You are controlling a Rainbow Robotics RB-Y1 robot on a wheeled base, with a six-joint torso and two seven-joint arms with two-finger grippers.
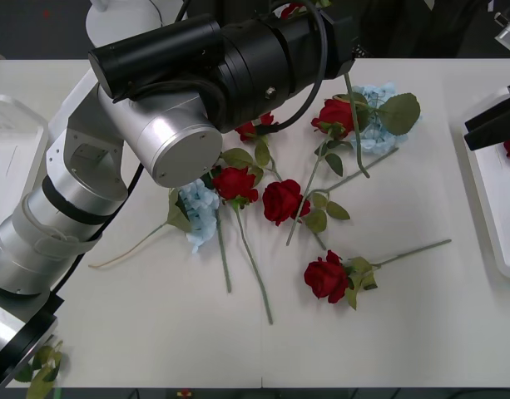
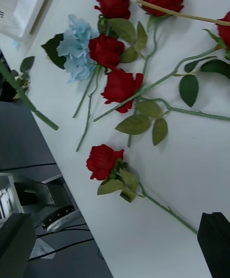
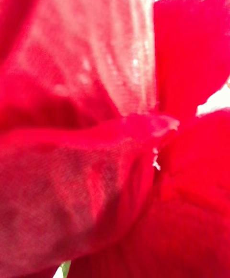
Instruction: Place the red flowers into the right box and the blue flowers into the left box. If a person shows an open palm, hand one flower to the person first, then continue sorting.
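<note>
From the front camera I see the deep-red artificial roses on thin green stems (image 1: pixel 283 200) scattered across the middle of the white table (image 1: pixel 155 332). One rose (image 1: pixel 327 276) lies alone nearer to me, its stem running out toward my right. Two more heads sit side by side at the centre with their stems running apart, and another (image 1: pixel 336 114) lies farther back. A pale sky-blue hydrangea-like cluster (image 1: pixel 201 212) lies just beside the central roses on my left side; a second pale blue cluster (image 1: pixel 373 116) lies at the far right of the pile, partly under a broad green leaf. My silver-and-black left arm (image 1: pixel 155 125) reaches across the table over the back of the pile. A shallow white plastic tray with a raised rim, the right box (image 1: pixel 500 216), sits at the right edge, with a bit of red showing inside it and the dark right gripper (image 1: pixel 496 125) above its far end; its fingers stand wide open. The matching white tray, the left box (image 1: pixel 9 158), sits at the left edge.

In the right wrist camera, six rose heads and one blue cluster (image 2: pixel 76 53) lie on the table, stems tangled, leaves serrated and matte green.

The left wrist camera looks straight into red fabric petals (image 3: pixel 96 139) pressed up close, their weave visible; the left fingers are closed on a rose.
</note>
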